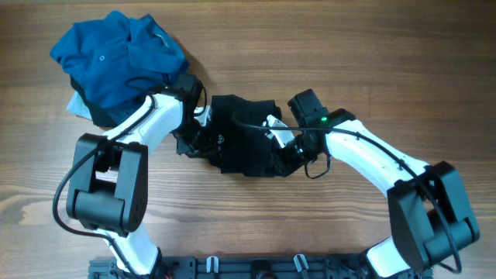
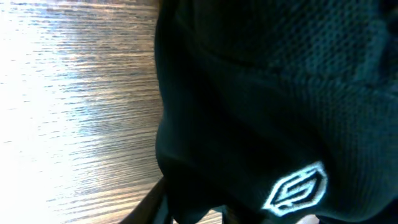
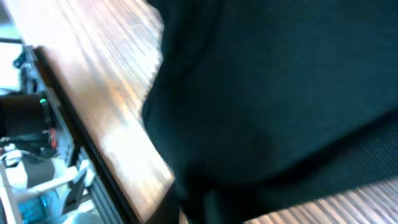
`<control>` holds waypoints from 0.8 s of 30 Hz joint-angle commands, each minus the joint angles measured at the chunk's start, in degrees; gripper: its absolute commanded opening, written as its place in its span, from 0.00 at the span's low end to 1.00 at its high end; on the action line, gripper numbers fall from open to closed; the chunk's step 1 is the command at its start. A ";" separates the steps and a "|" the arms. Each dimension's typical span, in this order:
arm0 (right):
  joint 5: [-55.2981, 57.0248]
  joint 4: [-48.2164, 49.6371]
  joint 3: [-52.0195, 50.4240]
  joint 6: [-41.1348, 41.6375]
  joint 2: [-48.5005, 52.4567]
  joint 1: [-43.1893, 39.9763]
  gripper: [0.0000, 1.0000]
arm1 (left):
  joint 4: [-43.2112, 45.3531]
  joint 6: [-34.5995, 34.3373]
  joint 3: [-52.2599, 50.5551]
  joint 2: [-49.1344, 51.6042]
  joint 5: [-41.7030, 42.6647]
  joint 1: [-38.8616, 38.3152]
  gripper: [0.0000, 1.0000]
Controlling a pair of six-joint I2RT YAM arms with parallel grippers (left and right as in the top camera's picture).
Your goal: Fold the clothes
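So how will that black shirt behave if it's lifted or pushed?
Probably floppy: the black shirt lies bunched in soft folds, so it would likely sag between grip points. Pushed on the smooth wooden table, it may slide and wrinkle rather than roll.

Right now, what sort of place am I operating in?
Probably a robot test bench rather than a home: a wood-grain table, a black mounting rail along its near edge, and loose garments on it, a black shirt and a teal-blue polo.
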 commanded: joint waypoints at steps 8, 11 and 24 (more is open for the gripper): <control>21.38 -2.19 0.87 15.61 0.68 -6.69 0.04 | -0.28 0.35 -0.42 0.22 1.60 0.42 0.07; 21.68 -2.73 0.87 16.90 0.70 -10.43 0.04 | -0.74 0.37 -0.42 0.22 1.60 0.48 0.04; 12.96 0.92 6.21 7.50 -6.84 -11.65 0.45 | -9.53 0.35 1.11 -4.76 2.32 1.70 0.28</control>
